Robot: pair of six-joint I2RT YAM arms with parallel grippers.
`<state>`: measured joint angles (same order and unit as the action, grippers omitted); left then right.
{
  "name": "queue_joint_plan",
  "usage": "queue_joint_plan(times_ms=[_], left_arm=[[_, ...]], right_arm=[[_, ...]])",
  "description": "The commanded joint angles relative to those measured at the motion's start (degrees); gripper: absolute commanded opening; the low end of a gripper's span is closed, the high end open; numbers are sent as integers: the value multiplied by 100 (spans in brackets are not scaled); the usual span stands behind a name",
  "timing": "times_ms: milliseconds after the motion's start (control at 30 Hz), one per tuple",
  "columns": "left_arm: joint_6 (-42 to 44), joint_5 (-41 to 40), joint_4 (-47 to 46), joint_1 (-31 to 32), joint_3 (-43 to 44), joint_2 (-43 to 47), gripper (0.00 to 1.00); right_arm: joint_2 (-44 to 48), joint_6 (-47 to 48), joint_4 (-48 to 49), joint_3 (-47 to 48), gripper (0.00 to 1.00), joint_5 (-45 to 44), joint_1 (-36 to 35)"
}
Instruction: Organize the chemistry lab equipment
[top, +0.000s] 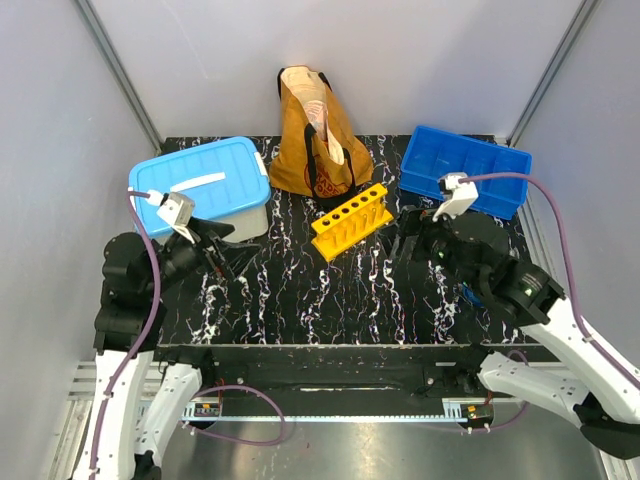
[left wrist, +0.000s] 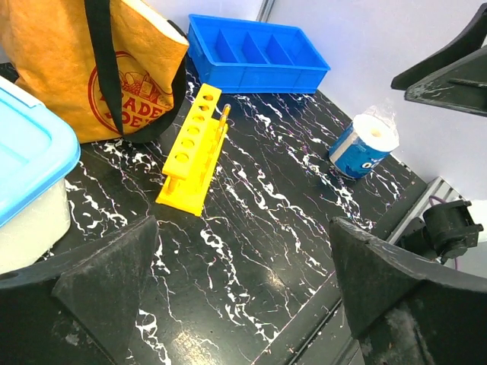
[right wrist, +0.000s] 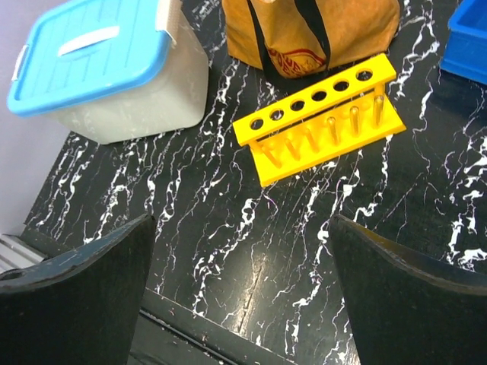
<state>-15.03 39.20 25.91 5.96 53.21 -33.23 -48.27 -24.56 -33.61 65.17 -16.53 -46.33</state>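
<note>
The yellow six-hole test-tube rack point(top: 352, 221) stands mid-table with all holes empty; it also shows in the left wrist view point(left wrist: 194, 148) and the right wrist view point(right wrist: 323, 118). My left gripper point(top: 222, 258) is open and empty, high over the table left of the rack, its fingers wide apart in its own view point(left wrist: 243, 296). My right gripper point(top: 408, 240) is open and empty just right of the rack, aimed across bare table point(right wrist: 243, 296). No loose tubes or blue stick show in any view.
A mustard tote bag point(top: 318, 135) stands behind the rack. A blue-lidded clear box point(top: 200, 185) sits back left, a blue divided bin point(top: 465, 170) back right. A blue-and-white wrapped roll point(left wrist: 365, 144) lies near the right front edge.
</note>
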Motion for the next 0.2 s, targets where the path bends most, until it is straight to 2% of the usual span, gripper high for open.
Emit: queue_joint_plan(times_ms=[0, 167], left_arm=[[-27, -184, -245, 11, -92, 62, 99], [17, -316, -139, 11, 14, 80, 99]], right_arm=[[-139, -181, 47, -22, 100, -175, -26], [-148, -234, 170, -65, 100, -166, -26]])
